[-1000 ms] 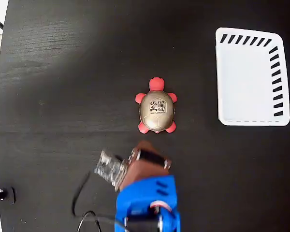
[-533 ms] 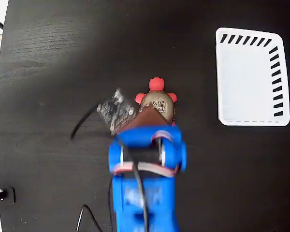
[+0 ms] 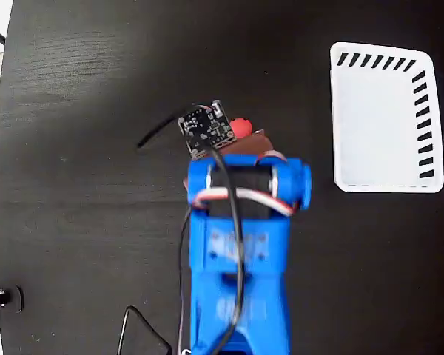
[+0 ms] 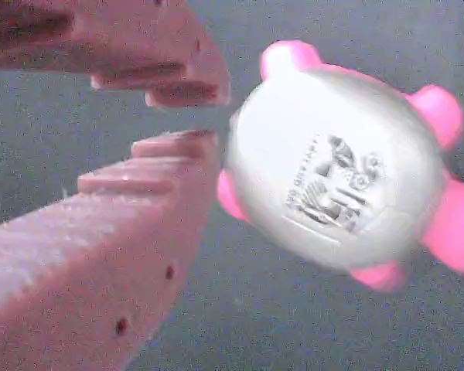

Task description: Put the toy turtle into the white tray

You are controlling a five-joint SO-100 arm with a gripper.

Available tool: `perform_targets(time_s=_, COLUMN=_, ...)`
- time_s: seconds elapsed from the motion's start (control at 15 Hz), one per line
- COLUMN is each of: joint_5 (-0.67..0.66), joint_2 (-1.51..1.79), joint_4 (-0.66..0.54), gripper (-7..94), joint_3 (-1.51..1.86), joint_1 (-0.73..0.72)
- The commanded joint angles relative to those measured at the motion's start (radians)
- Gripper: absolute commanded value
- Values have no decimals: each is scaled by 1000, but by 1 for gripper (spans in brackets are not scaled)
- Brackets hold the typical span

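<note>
A black wood-grain table (image 3: 81, 89) fills the fixed view, with a pale strip along its left edge. The blue arm (image 3: 240, 251) covers the toy turtle (image 4: 340, 162) there; only its red head (image 3: 241, 126) shows, pointing up-picture, well left of the white tray (image 3: 377, 118). In the wrist view the gripper (image 4: 182, 117) sits just beside the shell, fingertips nearly together, gripping nothing.

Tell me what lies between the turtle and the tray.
Nothing: in the fixed view, only bare black table separates the turtle, mostly hidden under the blue arm, from the empty tray to its right.
</note>
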Motion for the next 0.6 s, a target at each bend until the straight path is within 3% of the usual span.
perform_targets(time_s=0.0, joint_5=25, joint_2=-5, joint_4=25, gripper=0, joint_3=-63, joint_1=15)
perform_targets(time_s=0.47, joint_5=40, joint_2=37, joint_4=20, gripper=0, joint_3=-28, joint_1=2)
perform_targets(time_s=0.53, joint_5=100, joint_2=61, joint_4=12, gripper=0, joint_3=-5, joint_1=-6)
